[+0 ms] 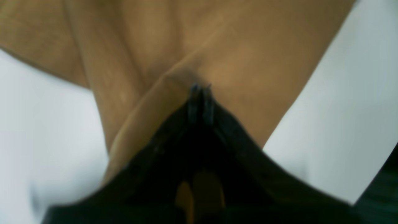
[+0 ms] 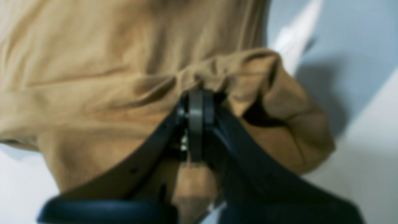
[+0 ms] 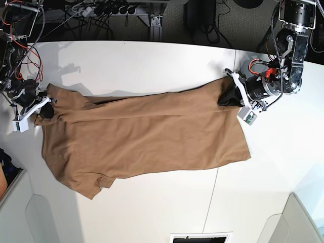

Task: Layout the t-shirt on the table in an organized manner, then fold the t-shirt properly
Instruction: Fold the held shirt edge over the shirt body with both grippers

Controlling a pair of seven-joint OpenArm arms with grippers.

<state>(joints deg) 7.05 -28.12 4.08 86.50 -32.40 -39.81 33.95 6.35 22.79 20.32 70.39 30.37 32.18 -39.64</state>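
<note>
The tan t-shirt (image 3: 147, 134) lies stretched across the white table (image 3: 152, 61), pulled long from left to right. On the right side of the base view, my left gripper (image 3: 226, 96) is shut on the shirt's far right corner. The left wrist view shows its black fingertips (image 1: 200, 90) pinching a fold of the t-shirt (image 1: 248, 62). At the left end, my right gripper (image 3: 46, 110) is shut on the shirt's upper edge. In the right wrist view a bunched hem of the t-shirt (image 2: 93, 77) is clamped between the closed fingers (image 2: 196, 102).
Cables and electronics (image 3: 101, 10) crowd the far edge beyond the table. A dark seam line (image 3: 213, 195) runs down the tabletop toward the near edge. A dark slot (image 3: 200, 238) sits at the table's near edge. Bare white tabletop (image 3: 152, 212) lies in front of the shirt.
</note>
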